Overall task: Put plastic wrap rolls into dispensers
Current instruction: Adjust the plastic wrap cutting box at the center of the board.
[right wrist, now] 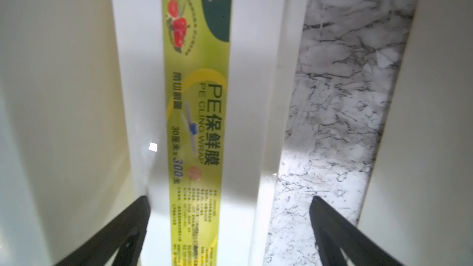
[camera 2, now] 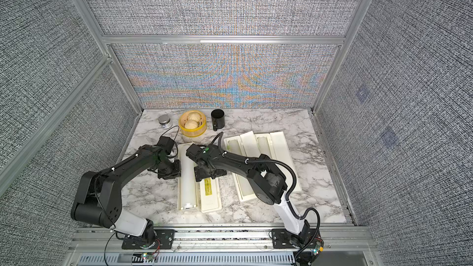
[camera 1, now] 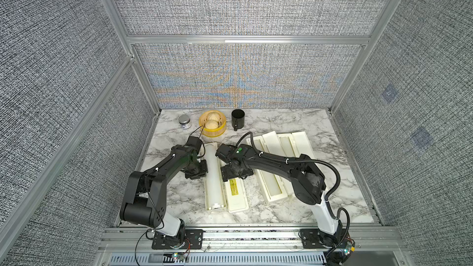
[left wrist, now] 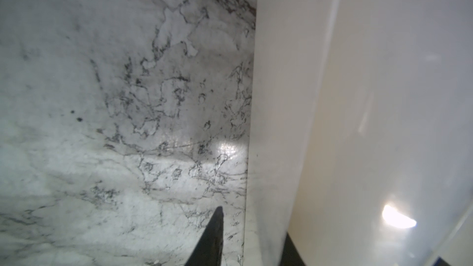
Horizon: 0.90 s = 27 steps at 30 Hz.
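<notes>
Roll (camera 1: pixel 213 172) seated in a dispenser (camera 1: pixel 239 202): likely light, slick, best gripped mid-length. Left gripper (left wrist: pixel 252 239) barely parted astride its wall; right gripper (right wrist: pixel 230 229) gaping, empty.

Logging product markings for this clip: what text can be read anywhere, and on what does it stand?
"PE保鲜膜": yellow-green label on the dispenser lid.
"PE CLING WRAP": same label.
"30厘米 x 300米": same label.
Fine print and logos on it: too blurred to read.
Elsewhere: none readable.

Bright overhead light, moiré on back wall (camera 1: pixel 238 78), blurry wrist views, glare spot on tabletop (left wrist: pixel 226 149).
</notes>
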Each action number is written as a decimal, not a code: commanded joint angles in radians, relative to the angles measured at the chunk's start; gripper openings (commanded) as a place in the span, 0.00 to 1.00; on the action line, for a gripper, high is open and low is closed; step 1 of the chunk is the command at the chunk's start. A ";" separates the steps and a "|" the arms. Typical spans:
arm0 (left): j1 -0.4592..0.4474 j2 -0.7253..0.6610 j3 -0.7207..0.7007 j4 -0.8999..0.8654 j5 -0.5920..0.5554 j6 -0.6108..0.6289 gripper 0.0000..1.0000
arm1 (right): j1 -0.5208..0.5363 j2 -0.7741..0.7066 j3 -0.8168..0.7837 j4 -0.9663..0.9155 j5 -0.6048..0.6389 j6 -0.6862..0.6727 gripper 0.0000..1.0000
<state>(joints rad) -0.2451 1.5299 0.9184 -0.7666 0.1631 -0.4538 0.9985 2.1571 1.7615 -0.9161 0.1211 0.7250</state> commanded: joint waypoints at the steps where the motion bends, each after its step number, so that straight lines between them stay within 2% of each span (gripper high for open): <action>1: 0.006 -0.013 0.002 -0.031 0.027 0.017 0.33 | -0.003 0.015 -0.009 -0.017 -0.012 0.000 0.99; 8: 0.040 -0.051 -0.002 -0.046 0.053 0.032 0.35 | -0.006 0.032 -0.047 0.108 -0.134 0.010 0.99; 14: 0.047 -0.043 -0.026 -0.026 0.070 0.031 0.35 | -0.005 0.085 0.000 0.007 -0.068 0.012 0.99; 18: 0.048 -0.032 -0.045 0.000 0.115 0.027 0.35 | -0.004 0.076 -0.043 0.049 -0.074 0.008 0.98; 23: 0.047 -0.028 -0.080 0.054 0.225 -0.007 0.30 | -0.014 0.017 -0.113 0.119 -0.075 0.004 0.87; 27: 0.046 -0.049 -0.124 0.099 0.298 -0.056 0.28 | -0.039 -0.071 -0.161 0.122 -0.041 -0.015 0.84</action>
<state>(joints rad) -0.1967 1.4921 0.8124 -0.7013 0.3462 -0.4618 0.9718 2.1254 1.6180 -0.7799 0.0448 0.7238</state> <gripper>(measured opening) 0.287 0.868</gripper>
